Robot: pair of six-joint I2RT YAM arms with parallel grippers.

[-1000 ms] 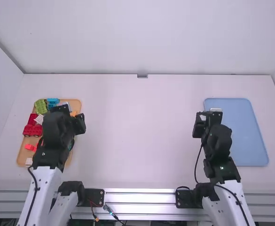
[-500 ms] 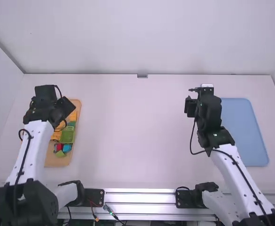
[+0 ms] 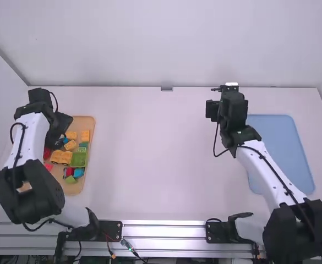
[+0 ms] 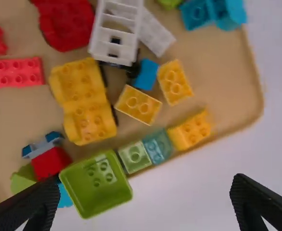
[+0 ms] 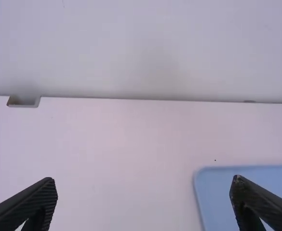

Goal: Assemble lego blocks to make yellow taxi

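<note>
My left gripper is above the wooden tray of bricks in the high view. In the left wrist view my left gripper is open over the tray. A yellow piece with black wheels lies among small yellow bricks, a white frame piece, red bricks and a green box-like brick. My right gripper hangs left of the blue tray; in the right wrist view my right gripper stands open with nothing between its fingers.
Small green and teal bricks line one side of the wooden tray, with blue bricks near another edge. The bare white table lies between the two trays. A white wall rises behind it.
My left arm has drawn back and to the left, uncovering more bricks in the wooden tray. The right gripper has moved left and away from the camera, off the blue tray.
</note>
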